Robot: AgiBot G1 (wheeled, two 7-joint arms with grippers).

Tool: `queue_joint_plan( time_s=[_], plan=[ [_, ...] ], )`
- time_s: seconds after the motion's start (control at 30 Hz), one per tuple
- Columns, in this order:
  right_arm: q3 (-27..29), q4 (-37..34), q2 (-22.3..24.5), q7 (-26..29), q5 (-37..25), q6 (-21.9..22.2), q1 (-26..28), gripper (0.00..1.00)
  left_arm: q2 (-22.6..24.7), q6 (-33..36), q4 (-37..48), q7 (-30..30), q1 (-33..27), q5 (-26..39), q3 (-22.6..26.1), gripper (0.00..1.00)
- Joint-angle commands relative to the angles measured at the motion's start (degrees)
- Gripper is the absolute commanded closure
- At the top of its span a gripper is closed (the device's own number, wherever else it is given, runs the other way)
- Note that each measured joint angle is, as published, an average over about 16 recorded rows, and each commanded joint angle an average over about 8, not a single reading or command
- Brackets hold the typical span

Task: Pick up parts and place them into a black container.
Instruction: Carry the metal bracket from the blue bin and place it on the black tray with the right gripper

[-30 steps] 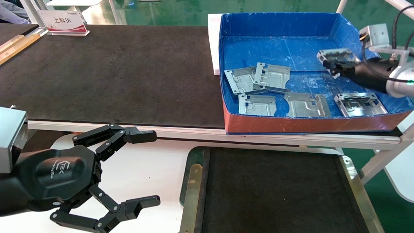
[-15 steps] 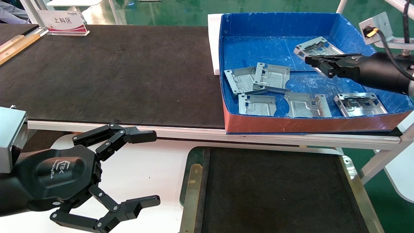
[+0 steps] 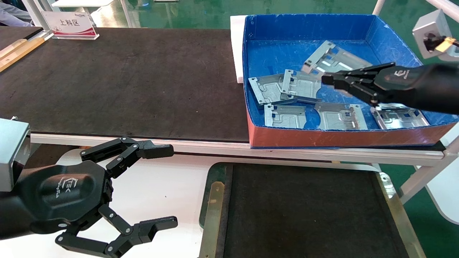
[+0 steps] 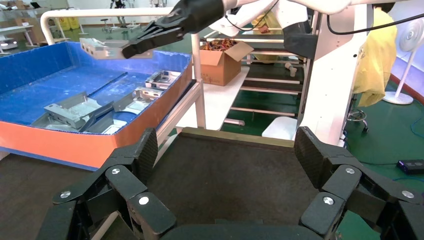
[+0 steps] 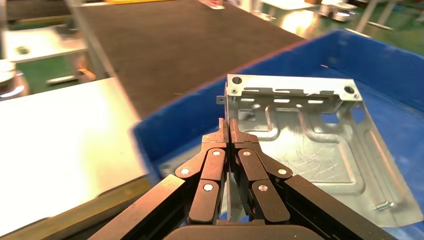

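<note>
My right gripper (image 3: 328, 79) is shut on the edge of one silver-grey part (image 3: 331, 59) and holds it in the air over the blue box; the same part fills the right wrist view (image 5: 305, 145), pinched between the shut fingers (image 5: 228, 131). Several more parts (image 3: 287, 87) lie on the blue box floor. The black container (image 3: 308, 211) lies at the front, below the box, with a brass strip (image 3: 213, 211) on its left rim; its floor is bare. My left gripper (image 3: 163, 188) is open and empty, parked left of the container.
The blue box (image 3: 251, 46) with a reddish front (image 3: 344, 138) stands on the right end of the long dark belt (image 3: 125, 82). A white rail (image 3: 287, 153) runs between belt and container. A sign (image 3: 70, 24) stands at the back left.
My right gripper has carried the held part to the left and forward over the box, and the part has turned from edge-on to a flatter tilt. The left arm has not moved.
</note>
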Motion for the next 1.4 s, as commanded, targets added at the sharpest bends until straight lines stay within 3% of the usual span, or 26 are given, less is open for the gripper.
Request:
queue_joint_plan(
  time_s=[0.03, 0.23, 0.47, 0.7, 1.03, 1.4],
  plan=[
    [0.21, 2.71, 0.9, 0.87, 0.76, -1.98, -0.77, 1.0, 0.0, 0.0, 0.0, 0.0, 0.0, 0.0, 0.0, 0.0],
    [1.28, 14.7, 3.65, 5.42, 4.55, -3.83, -6.17, 1.0, 0.0, 0.0, 0.0, 0.0, 0.0, 0.0, 0.0, 0.0],
    [2.46, 29.72, 6.82, 11.13, 9.23, -2.59, -14.35, 1.0, 0.0, 0.0, 0.0, 0.0, 0.0, 0.0, 0.0, 0.0],
    [1.95, 38.41, 8.49, 11.11, 11.08, -2.86, -22.37, 1.0, 0.0, 0.0, 0.0, 0.0, 0.0, 0.0, 0.0, 0.0],
    [-1.8, 35.59, 6.71, 2.34, 6.88, -5.06, -27.51, 1.0, 0.0, 0.0, 0.0, 0.0, 0.0, 0.0, 0.0, 0.0],
    [-8.3, 22.78, 0.68, -11.07, 0.06, -5.8, -25.51, 1.0, 0.0, 0.0, 0.0, 0.0, 0.0, 0.0, 0.0, 0.0]
  ],
)
